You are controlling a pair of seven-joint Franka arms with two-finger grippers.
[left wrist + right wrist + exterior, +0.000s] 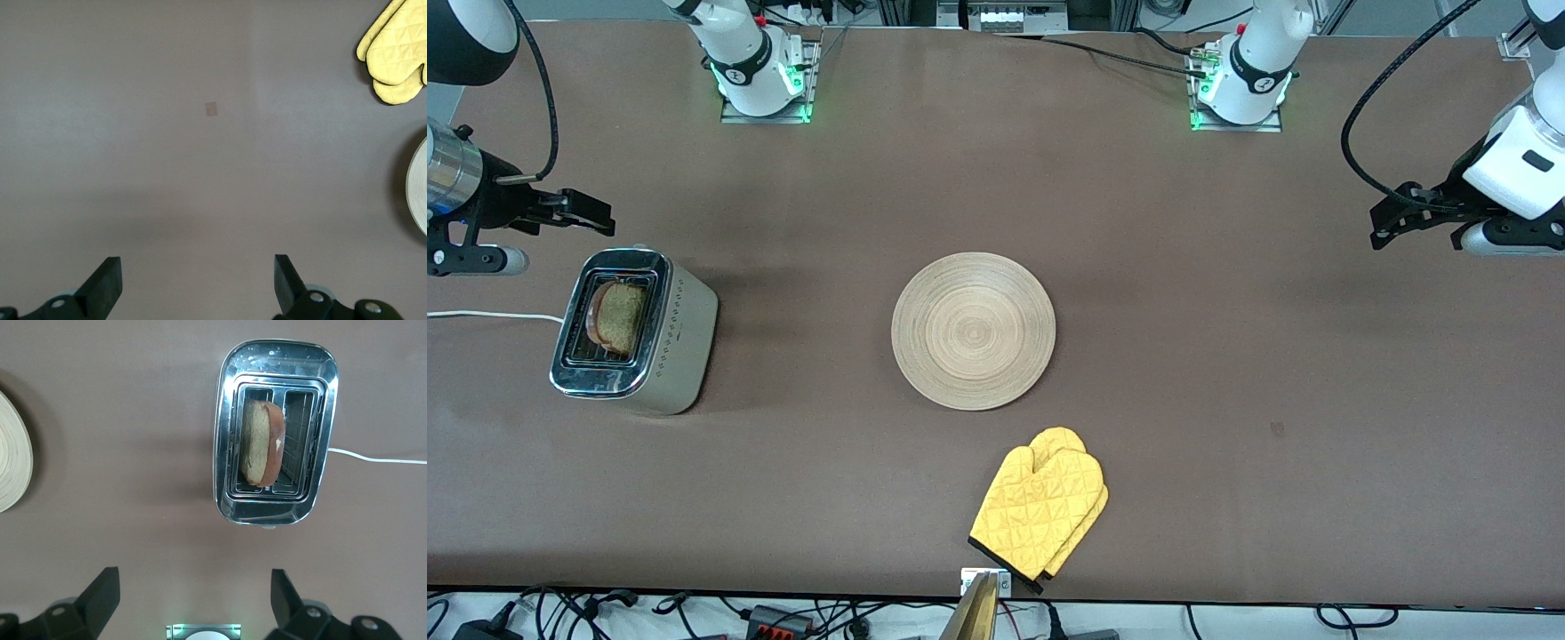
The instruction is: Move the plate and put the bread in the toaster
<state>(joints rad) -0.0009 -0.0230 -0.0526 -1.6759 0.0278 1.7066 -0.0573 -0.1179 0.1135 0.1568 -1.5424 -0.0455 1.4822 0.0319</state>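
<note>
- With the bread already standing in a slot of the toaster, I judge the insertion step done; the slice leans a little and pokes up above the chrome top.
- From my right wrist view, the slice sits in one slot and the neighbouring slot is empty; the white cord trails off the toaster's side.
- My right gripper hangs above the table just beside the toaster, at the right arm's end; fingers spread wide, holding nothing, touching nothing.
- My left gripper waits over bare table at the left arm's end, jaws wide apart too, nothing between them.
- Plate lies flat at mid-table, bare, well apart from the toaster and from both grippers.
- Yellow oven mitt lies nearer the front camera than the plate, close to the table edge.
- My read: both parts of the job look finished, so next I only need to keep both arms clear; pressing the slice down would call for a careful vertical approach.
</note>
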